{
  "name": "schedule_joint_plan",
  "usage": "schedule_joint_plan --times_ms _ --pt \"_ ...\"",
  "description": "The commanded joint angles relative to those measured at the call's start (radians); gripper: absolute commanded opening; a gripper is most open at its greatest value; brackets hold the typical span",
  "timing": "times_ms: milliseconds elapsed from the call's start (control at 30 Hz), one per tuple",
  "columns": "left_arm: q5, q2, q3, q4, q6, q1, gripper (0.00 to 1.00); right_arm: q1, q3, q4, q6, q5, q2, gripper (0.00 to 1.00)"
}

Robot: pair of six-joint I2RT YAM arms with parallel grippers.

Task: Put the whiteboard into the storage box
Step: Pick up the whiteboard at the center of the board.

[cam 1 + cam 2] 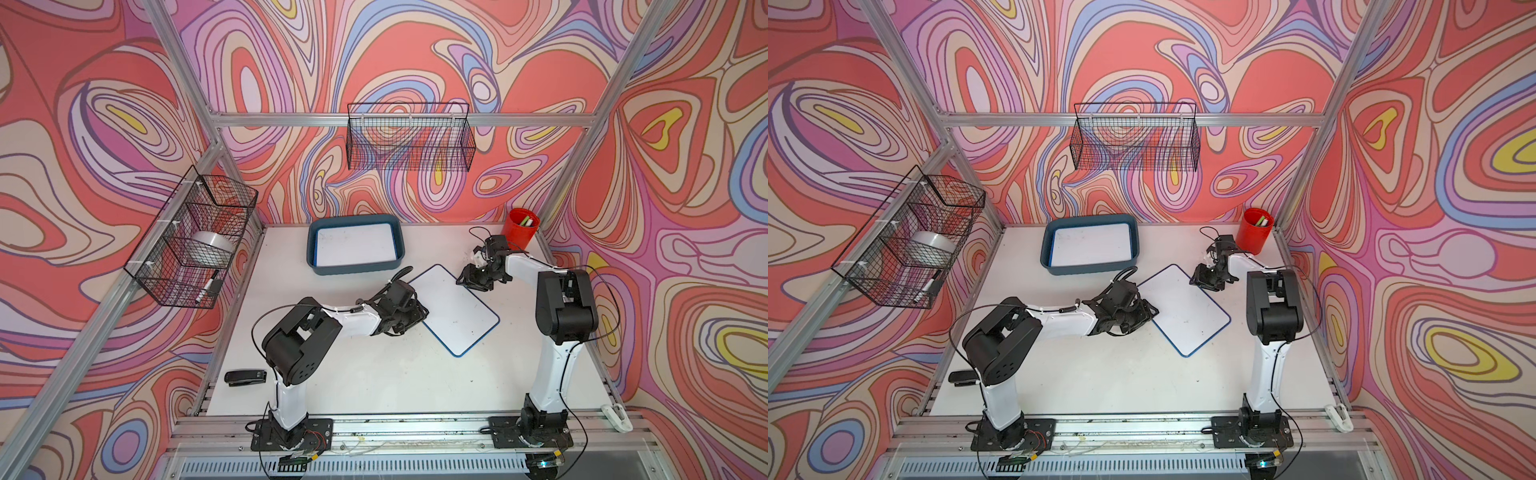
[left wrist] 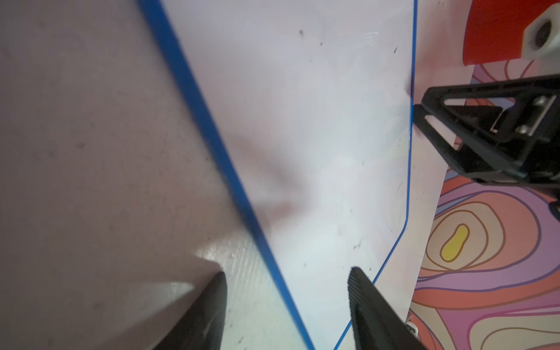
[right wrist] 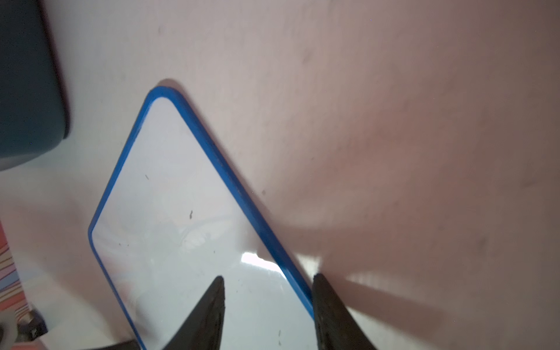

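Note:
A blue-rimmed whiteboard (image 1: 457, 311) (image 1: 1187, 311) lies flat and askew on the white table, in front of and to the right of the storage box (image 1: 353, 271) (image 1: 1088, 270). The teal box holds another white board. My left gripper (image 1: 422, 316) (image 2: 288, 271) is at the board's left edge, open, one finger over the table and one over the board (image 2: 318, 136). My right gripper (image 1: 465, 280) (image 3: 268, 277) is at the far right edge, open, straddling the blue rim of the board (image 3: 181, 227). Neither holds anything.
A red cup (image 1: 521, 230) with markers stands at the back right, just behind the right arm. Black wire baskets hang on the back wall (image 1: 409, 139) and the left wall (image 1: 195, 237). A black stapler (image 1: 245, 377) lies at the front left.

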Motion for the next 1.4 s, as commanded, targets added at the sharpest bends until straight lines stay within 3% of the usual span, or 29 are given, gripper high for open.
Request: schedule_joint_plan --times_ms 0,267,567,933,1367 --pt "-0.051 0.055 -0.055 -0.082 -0.019 0.023 0.61 0.059 -0.104 -0.079 -0.006 -0.137 -0.028 0.49" --pt "-0.034 -0.007 -0.221 -0.032 -0.022 0.07 0.61 0.154 -0.28 0.024 0.043 -0.351 -0.116 0.49" --pt "0.081 -0.01 -0.239 -0.005 0.025 0.068 0.6 0.159 -0.363 0.214 0.148 -0.559 -0.136 0.49" --pt "0.192 -0.036 -0.213 0.022 0.074 0.055 0.59 0.193 -0.375 0.33 0.246 -0.674 -0.184 0.49" --pt "0.209 -0.062 -0.209 0.027 0.085 0.054 0.59 0.192 -0.395 0.371 0.297 -0.705 -0.26 0.49"
